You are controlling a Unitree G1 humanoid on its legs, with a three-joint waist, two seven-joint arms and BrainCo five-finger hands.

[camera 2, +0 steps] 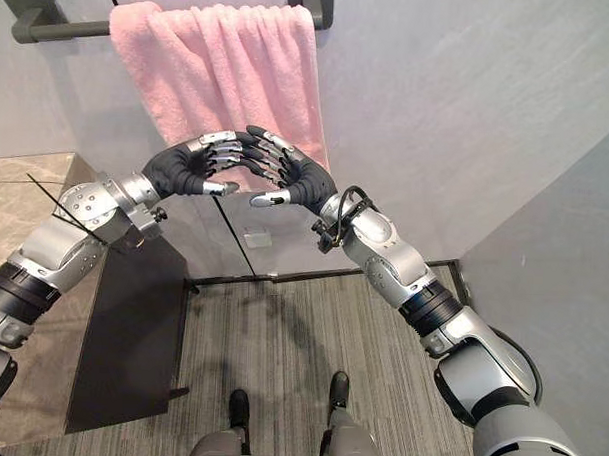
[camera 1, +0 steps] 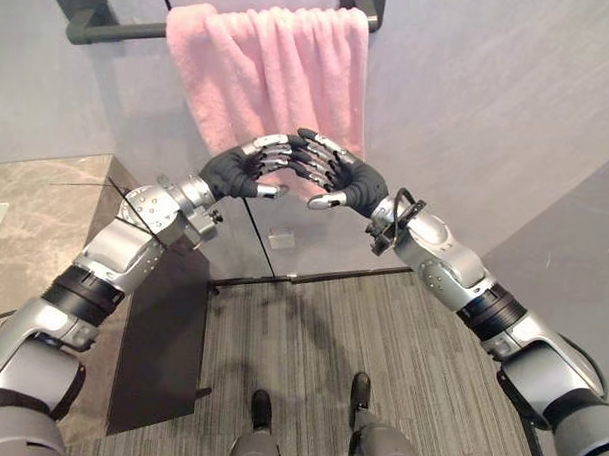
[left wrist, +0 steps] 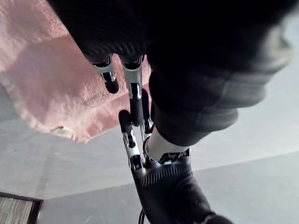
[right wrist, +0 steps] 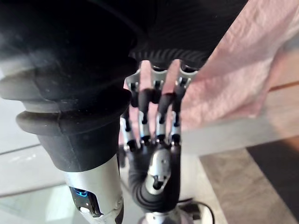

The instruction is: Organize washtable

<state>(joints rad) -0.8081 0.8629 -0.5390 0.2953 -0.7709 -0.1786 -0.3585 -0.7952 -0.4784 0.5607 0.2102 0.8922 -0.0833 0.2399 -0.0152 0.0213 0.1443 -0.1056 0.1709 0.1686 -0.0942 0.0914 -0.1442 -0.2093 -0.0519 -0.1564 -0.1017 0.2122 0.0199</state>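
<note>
Left hand (camera 1: 232, 171) and right hand (camera 1: 354, 186) met just before the pink terry towel's (camera 1: 260, 66) lower hem, fingers loosely extended, interleaved, gripping nothing. Towel hung in soft folds over the dark bar (camera 1: 111, 28). Judged step: approaching towel to straighten it. Next: separate hands, pinch hem.

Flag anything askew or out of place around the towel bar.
The pink towel hangs off-centre on the dark bar, crowded toward its right end in uneven folds. The left hand and right hand meet fingertip to fingertip before it, gripping nothing.
</note>
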